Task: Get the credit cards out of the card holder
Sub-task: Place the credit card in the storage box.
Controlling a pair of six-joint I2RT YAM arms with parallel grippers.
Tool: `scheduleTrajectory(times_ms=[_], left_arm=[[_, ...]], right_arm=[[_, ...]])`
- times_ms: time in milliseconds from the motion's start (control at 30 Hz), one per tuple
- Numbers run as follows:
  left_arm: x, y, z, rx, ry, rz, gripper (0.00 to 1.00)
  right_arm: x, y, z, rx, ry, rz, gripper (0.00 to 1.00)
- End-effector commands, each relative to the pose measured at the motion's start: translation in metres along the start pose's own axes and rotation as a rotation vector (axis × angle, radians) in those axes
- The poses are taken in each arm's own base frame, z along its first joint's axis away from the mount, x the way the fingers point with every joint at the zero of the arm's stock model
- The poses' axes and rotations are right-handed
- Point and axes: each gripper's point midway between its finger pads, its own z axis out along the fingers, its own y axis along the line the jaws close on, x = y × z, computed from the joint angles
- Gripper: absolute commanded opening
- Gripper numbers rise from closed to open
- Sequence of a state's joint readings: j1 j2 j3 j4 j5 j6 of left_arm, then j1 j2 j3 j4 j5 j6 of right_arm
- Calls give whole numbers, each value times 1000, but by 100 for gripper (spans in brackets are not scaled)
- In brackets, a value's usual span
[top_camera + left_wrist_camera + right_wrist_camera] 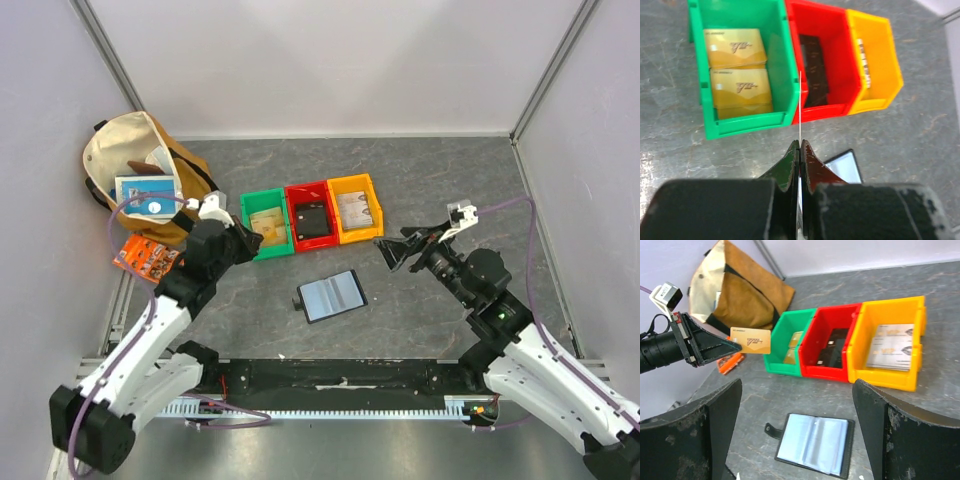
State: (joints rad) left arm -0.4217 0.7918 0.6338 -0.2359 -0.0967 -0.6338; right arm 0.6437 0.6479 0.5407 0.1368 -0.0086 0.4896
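The card holder lies open on the table with its grey-blue sleeves facing up, and it shows again in the right wrist view. My left gripper is shut on a gold credit card and holds it in the air by the green bin. In the left wrist view the gripper pinches that card edge-on. My right gripper hovers right of the holder, open and empty. More gold cards lie in the green bin.
A red bin holds black cards and a yellow bin holds pale cards. A tan bag stands at the back left with an orange packet beside it. White walls close in both sides.
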Motion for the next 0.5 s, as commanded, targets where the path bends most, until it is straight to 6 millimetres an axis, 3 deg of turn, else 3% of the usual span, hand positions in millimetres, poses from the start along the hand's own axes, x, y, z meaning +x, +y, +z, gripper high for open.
scheduleTrajectory(times_ms=[0, 167, 267, 467], left_arm=[[-15, 6, 20, -8, 28, 27, 2], [-26, 7, 49, -46, 97, 69, 2], [-30, 10, 64, -62, 114, 70, 2], [-14, 29, 94, -137, 195, 42, 2]], right_arm=[[-3, -24, -10, 125, -5, -67, 98], [6, -38, -14, 186, 6, -66, 98], [10, -37, -18, 166, 12, -87, 98], [22, -30, -22, 109, 61, -92, 98]])
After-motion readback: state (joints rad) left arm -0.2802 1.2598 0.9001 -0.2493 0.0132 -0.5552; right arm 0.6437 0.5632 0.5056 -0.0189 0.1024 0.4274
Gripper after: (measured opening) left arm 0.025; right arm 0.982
